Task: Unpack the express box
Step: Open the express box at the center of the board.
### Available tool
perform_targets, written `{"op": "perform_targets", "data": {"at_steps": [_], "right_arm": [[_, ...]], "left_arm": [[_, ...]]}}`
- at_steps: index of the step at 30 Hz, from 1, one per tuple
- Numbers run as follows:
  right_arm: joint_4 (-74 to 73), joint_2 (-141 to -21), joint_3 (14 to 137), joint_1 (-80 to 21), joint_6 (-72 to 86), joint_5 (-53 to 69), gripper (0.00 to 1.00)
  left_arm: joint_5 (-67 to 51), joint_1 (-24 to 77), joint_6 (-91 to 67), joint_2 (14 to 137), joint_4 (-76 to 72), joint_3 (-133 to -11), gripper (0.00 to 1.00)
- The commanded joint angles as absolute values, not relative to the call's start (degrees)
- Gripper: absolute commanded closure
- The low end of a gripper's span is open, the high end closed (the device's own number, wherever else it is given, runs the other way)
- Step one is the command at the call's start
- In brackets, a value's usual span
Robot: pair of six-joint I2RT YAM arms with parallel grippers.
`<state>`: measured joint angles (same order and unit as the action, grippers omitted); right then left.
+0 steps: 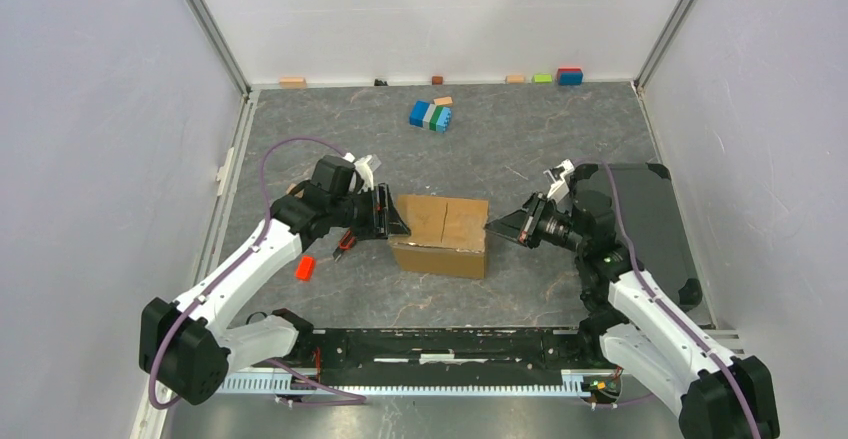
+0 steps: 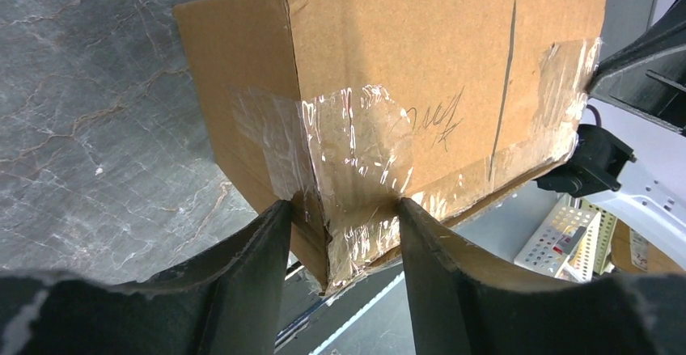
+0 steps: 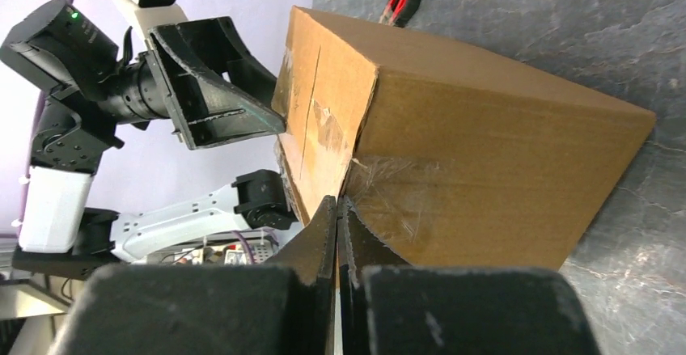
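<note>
Astride express box point(image 2: 388, 88) corner, left gripper point(image 2: 341, 206) agape.

The top view looks down from above and behind the arm bases point(image 1: 185, 349) over the whole surface point(image 1: 540, 149). Each wrist view looks along its own fingers point(image 2: 243, 274), close against the express box point(image 2: 404, 88), which all three share.

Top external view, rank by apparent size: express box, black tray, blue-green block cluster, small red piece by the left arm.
1. black tray, even though partly covered
2. express box
3. blue-green block cluster, which lies farther back, so its true size is unsure
4. small red piece
</note>
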<state>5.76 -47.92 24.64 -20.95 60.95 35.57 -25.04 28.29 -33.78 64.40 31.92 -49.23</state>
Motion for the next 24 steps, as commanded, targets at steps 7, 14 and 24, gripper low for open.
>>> {"op": "perform_targets", "data": {"at_steps": [7, 14, 24], "right_arm": [[13.59, -45.48, 20.31, -20.91, 68.95, 39.71, 1.0], [8.91, -43.34, 20.14, -20.92, 66.5, 35.38, 1.0], [-5.78, -39.98, 26.97, -20.96, 56.12, 29.71, 0.92]], "left_arm": [[-18.51, 29.18, -25.14, 60.07, 43.08, -58.7, 0.27], [-13.57, 37.11, -31.58, 54.18, 46.89, -57.5, 0.29], [1.05, 49.59, -59.6, 46.89, 19.2, -39.98, 0.31]]}}
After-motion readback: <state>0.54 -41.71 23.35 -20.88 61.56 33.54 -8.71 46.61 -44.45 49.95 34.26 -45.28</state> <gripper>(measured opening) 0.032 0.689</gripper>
